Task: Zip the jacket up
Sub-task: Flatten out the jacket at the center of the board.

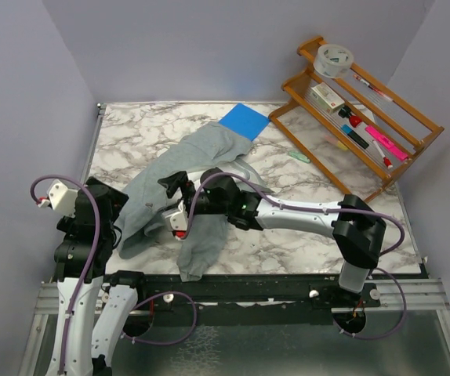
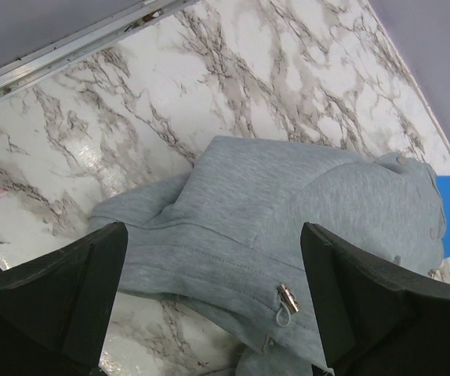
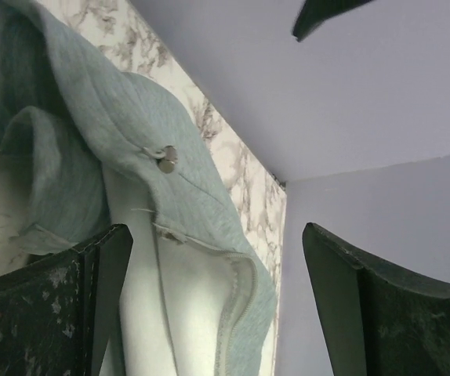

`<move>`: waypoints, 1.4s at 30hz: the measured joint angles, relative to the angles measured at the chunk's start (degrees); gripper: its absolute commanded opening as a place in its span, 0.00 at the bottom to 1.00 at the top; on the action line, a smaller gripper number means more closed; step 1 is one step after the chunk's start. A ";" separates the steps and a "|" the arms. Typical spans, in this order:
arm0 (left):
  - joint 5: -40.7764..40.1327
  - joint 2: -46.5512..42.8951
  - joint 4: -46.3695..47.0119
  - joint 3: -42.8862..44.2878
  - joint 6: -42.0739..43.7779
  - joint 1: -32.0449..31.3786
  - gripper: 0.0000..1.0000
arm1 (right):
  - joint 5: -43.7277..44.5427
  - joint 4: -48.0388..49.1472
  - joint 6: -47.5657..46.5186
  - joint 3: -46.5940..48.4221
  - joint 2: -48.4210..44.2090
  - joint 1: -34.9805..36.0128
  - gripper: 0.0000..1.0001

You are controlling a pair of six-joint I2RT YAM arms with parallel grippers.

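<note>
- The jacket (image 1: 209, 153) lies crumpled on the left-centre of the table, running slantwise from the far middle down to the near edge. Its far end touches a flat blue pad (image 1: 244, 121).
- A small metal zipper pull (image 2: 288, 298) sits on a folded edge of the grey fleece in the left wrist view. The right wrist view shows a pale zipper tape (image 3: 229, 313) and a round metal snap (image 3: 166, 159).
- The right gripper (image 1: 174, 205) reaches across over the middle of the jacket. Its jaws stand wide and grip nothing, with fabric showing between the fingers.
- The left gripper (image 2: 213, 231) hangs above the jacket's left side with jaws spread wide and nothing held.
- The table (image 1: 303, 251) has a glossy white marble top with grey veins, and a metal rail (image 1: 413, 294) along its near edge.
- A wooden rack (image 1: 401, 102) leans at the far right corner. It holds a tape roll (image 1: 334, 59) and a pink marker (image 1: 386, 143).
- Plain lilac-grey walls (image 1: 209, 47) close in the table on three sides.
</note>
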 measured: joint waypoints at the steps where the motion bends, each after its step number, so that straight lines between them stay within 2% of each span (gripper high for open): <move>1: 0.00 -0.13 -0.04 0.00 0.00 0.00 0.99 | -0.20 -0.52 -0.07 0.11 -0.02 0.22 0.96; 11: 0.04 -0.28 -0.26 -0.87 0.02 0.00 0.99 | -1.62 -7.04 0.24 0.11 0.13 5.73 0.99; 22: 0.44 -0.76 -0.50 -1.22 0.20 0.00 0.99 | 8.48 -2.16 -4.33 0.15 8.61 8.13 0.99; 29: 0.44 -1.25 -0.83 -1.22 0.42 0.00 0.99 | 15.13 2.62 -7.30 3.28 15.26 8.07 0.93; 31: 0.44 -1.31 -0.85 -1.22 0.44 -0.02 0.99 | 17.00 4.48 -7.85 4.63 16.74 8.07 0.88; 33: 0.44 -1.31 -0.87 -1.22 0.46 0.00 0.99 | 18.23 5.64 -8.15 5.88 17.66 8.07 0.75; 35: 0.44 -1.31 -0.87 -1.20 0.48 0.00 0.99 | 18.95 6.78 -8.44 6.82 18.10 8.07 0.68; 42: 0.42 -1.31 -0.90 -1.03 1.14 0.00 0.99 | 19.15 8.59 -8.41 7.13 18.10 8.07 0.24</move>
